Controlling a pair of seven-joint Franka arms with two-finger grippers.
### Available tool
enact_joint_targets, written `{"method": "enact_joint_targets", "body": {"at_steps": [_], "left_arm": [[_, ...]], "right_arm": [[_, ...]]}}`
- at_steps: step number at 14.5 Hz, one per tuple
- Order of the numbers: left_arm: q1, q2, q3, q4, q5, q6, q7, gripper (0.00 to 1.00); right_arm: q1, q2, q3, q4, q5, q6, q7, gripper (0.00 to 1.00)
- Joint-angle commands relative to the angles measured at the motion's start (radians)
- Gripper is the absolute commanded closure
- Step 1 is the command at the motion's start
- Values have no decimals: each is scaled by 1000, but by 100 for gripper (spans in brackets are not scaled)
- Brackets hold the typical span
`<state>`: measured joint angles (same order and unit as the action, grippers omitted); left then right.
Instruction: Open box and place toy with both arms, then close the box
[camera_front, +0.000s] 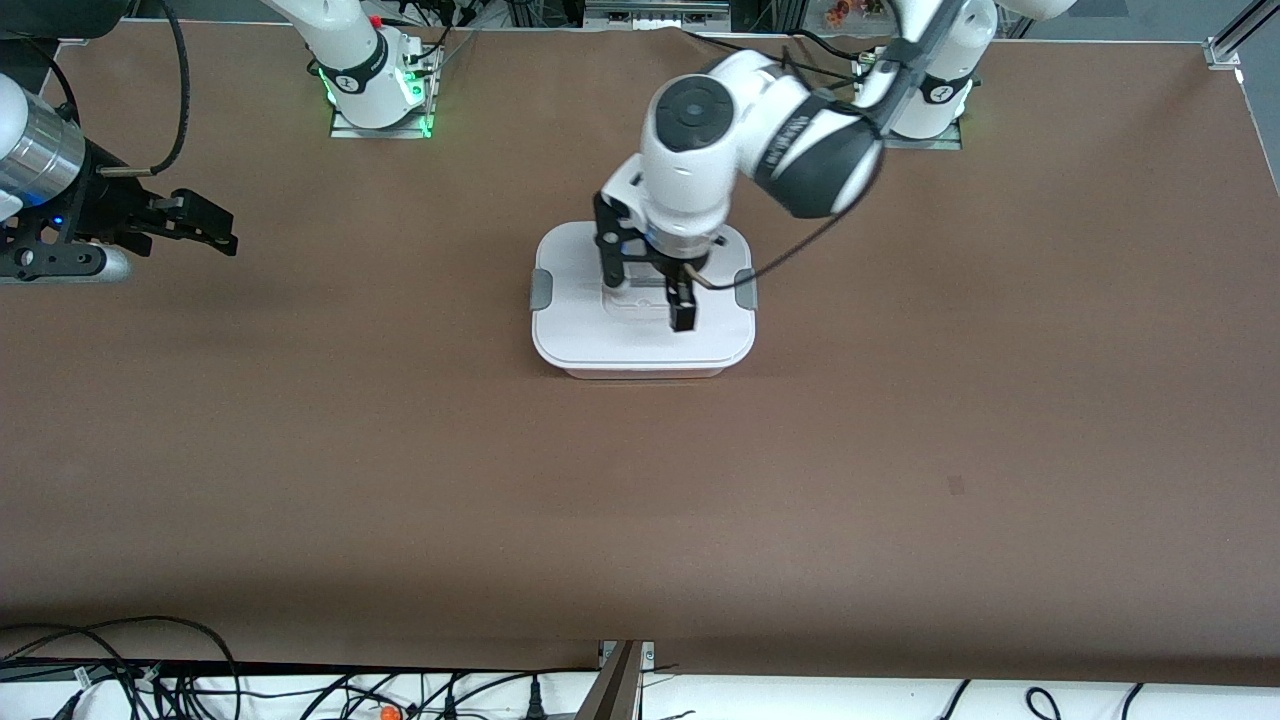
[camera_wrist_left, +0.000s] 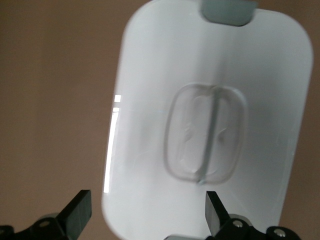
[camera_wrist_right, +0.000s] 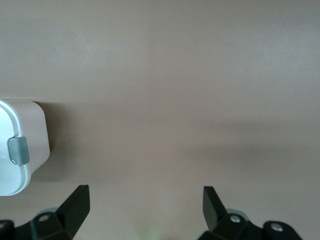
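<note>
We see the box (camera_front: 643, 335), lid (camera_wrist_left: 150, 100) on, mid-surface (camera_front: 900, 450) with bare room all round. The left tool (camera_front: 645, 285) hovers over the lid's handle (camera_wrist_left: 207, 137), fingers apart. The right tool (camera_front: 205, 225) waits apart near its surface end.

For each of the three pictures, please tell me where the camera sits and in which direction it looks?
Front view: high, facing both arms' bases; shows the box, the left gripper open over its lid, the right gripper waiting open.
Left wrist view: looks down on the lid; own fingertips show.
Right wrist view: looks at the table; own fingertips show.
All three share the box.
</note>
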<state>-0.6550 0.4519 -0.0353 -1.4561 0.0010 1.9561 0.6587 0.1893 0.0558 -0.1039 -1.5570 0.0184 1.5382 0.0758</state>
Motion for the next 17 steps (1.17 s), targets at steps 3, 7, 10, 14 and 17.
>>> {"method": "enact_joint_targets", "body": {"at_steps": [3,7,10,14,17], "left_arm": [[196,-117,38,-21,-41,-3,-1,0],[294,-194,163,-27,-44,-6,-7,0],[392,-225,166,-27,-42,-54,-40,0],[494,-274,205,-27,-42,-167,-241,0],[546,-312,209,-27,-42,-285,-350,0]], "right_arm": [[-7,-1,7,9,-12,-15,7,0],[-7,-1,7,11,-12,-13,9,0],[-7,-1,7,9,-12,-15,9,0],[-7,-1,7,11,-12,-15,9,0],[-7,-1,7,11,-12,-15,9,0]]}}
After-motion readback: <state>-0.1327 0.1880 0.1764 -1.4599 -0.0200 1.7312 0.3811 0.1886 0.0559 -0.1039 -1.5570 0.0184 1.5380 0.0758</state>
